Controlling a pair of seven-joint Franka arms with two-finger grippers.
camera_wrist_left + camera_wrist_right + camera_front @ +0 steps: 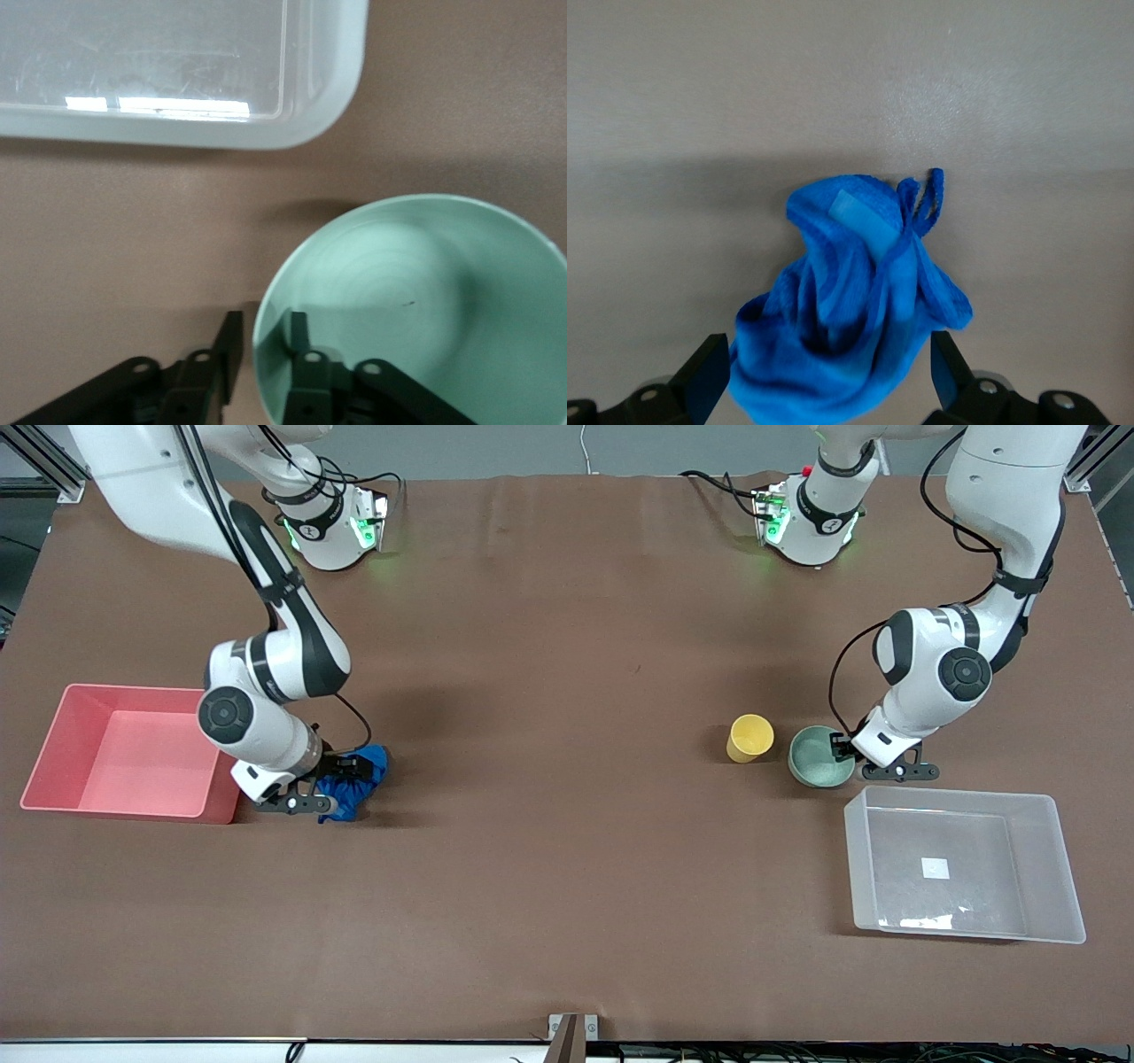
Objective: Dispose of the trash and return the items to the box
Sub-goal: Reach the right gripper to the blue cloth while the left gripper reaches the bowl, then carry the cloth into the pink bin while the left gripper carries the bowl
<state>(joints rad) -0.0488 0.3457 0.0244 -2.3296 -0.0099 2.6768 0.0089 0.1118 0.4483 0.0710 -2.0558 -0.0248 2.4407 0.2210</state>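
The trash, a crumpled blue cloth (365,772) (850,310), lies on the table beside the pink bin (53,737). My right gripper (341,781) (827,376) is low over it, open, with one finger on each side of the wad. The mint-green bowl (813,762) (425,292) stands next to the yellow cup (749,738). My left gripper (842,751) (264,323) is closing on the bowl's rim, one finger inside and one outside. The clear box (966,795) (328,97) sits just nearer the front camera than the bowl.
The pink bin lies at the right arm's end of the table and holds nothing. The clear box at the left arm's end shows only a white label (935,867) on its bottom. The brown table (567,691) spreads between the two arms.
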